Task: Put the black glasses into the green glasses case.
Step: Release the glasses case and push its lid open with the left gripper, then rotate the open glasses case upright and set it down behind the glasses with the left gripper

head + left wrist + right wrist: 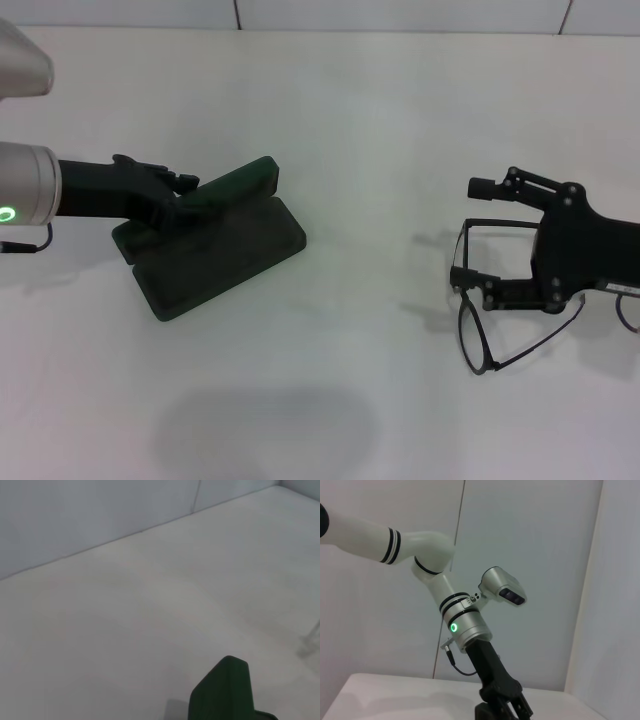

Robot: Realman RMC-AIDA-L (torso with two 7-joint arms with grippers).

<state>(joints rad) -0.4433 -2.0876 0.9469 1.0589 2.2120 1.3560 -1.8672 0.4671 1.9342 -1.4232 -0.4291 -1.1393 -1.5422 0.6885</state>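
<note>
Black fingers of the left gripper (pixel 185 200) pinch the raised lid of the green glasses case (pixel 215 245), which sits open on the white table (pixel 350 110), its dark lining showing nothing inside. Well apart to the right, the right gripper (pixel 478 232) hangs spread over the black glasses (pixel 490 330), which lie on the table, touching neither finger.

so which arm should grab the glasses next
Right. The right gripper already hangs open over the black glasses on the table's right side. The left gripper sits at the open green glasses case on the left, apparently holding its lid.
</note>
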